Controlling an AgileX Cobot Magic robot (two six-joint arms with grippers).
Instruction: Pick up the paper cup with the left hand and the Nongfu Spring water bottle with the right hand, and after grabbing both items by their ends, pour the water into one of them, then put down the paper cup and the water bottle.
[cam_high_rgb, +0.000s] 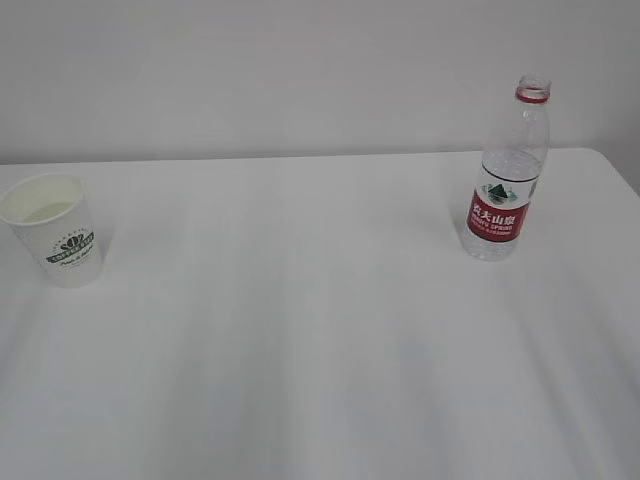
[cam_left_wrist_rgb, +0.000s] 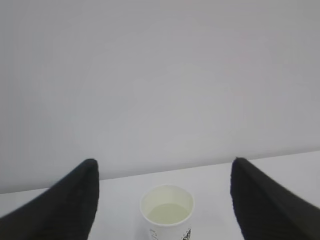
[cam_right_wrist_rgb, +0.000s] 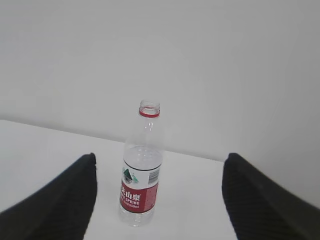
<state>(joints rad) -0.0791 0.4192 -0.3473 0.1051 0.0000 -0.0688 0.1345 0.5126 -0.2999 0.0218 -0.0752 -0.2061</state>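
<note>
Ahead of the right hand (cam_right_wrist_rgb: 157, 200), between its spread, empty fingers (cam_right_wrist_rgb: 70, 200), the uncapped Nongfu Spring water bottle (cam_right_wrist_rgb: 141, 187) stood upright on the white table (cam_high_rgb: 300, 330). Ahead of the left hand (cam_left_wrist_rgb: 162, 200), likewise released, sat the paper cup (cam_left_wrist_rgb: 167, 212), holding some water (cam_left_wrist_rgb: 168, 214).

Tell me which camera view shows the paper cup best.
The exterior view: the whole paper cup stands upright at the table's left, logo and pale inside both visible. The left wrist view shows only its rim and inside at the bottom edge, between the open left gripper's fingers. The right wrist view shows no cup.
</note>
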